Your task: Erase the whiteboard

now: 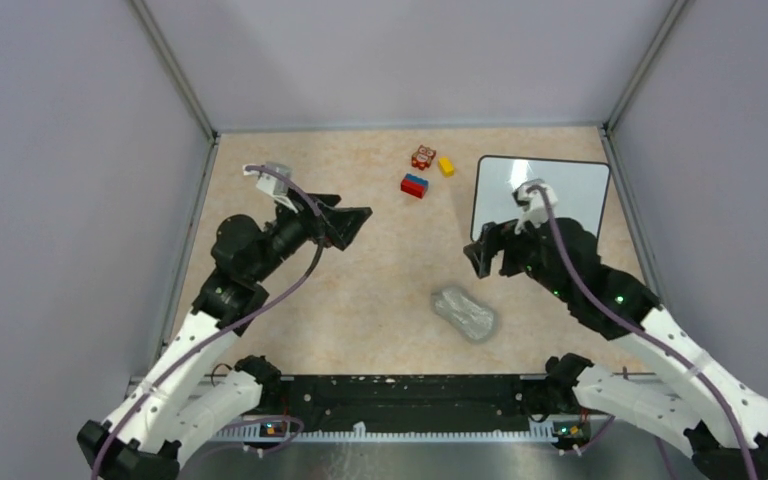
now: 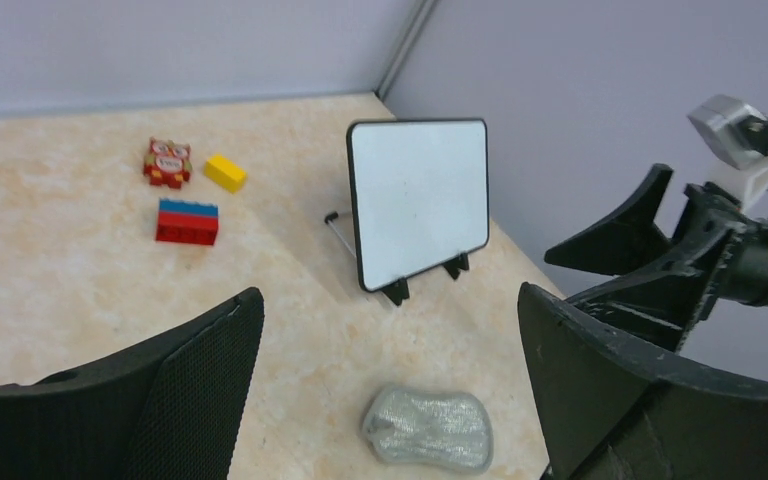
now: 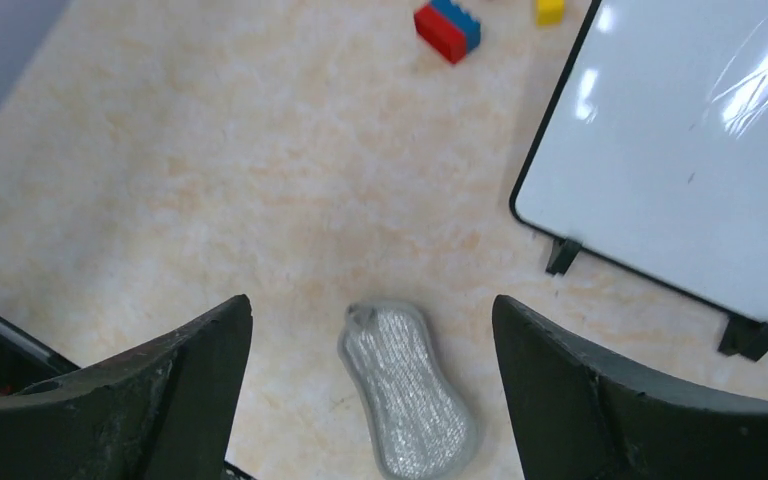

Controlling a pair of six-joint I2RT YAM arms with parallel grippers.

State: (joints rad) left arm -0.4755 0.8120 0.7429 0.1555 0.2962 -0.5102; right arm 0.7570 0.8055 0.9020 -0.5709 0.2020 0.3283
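Observation:
The whiteboard (image 1: 500,190) stands propped at the back right, black-framed, its face plain white (image 2: 420,195) with no writing visible (image 3: 690,150). A grey translucent wad of cloth (image 1: 463,312) lies flat on the table in front of it. My right gripper (image 1: 490,262) hovers between board and cloth, and its wrist hides part of the board from above. In the right wrist view that gripper (image 3: 372,300) is open, the cloth (image 3: 408,392) lying on the table below the gap, untouched. My left gripper (image 1: 350,222) hangs at centre left, open and empty (image 2: 388,292), well away from the cloth (image 2: 427,428).
Toy blocks sit at the back centre: a red-and-blue brick (image 1: 414,186), a yellow brick (image 1: 446,166) and a small owl-print block (image 1: 422,156). Grey walls close in the table on the left, back and right. The board's wire stand (image 2: 338,228) pokes out behind it.

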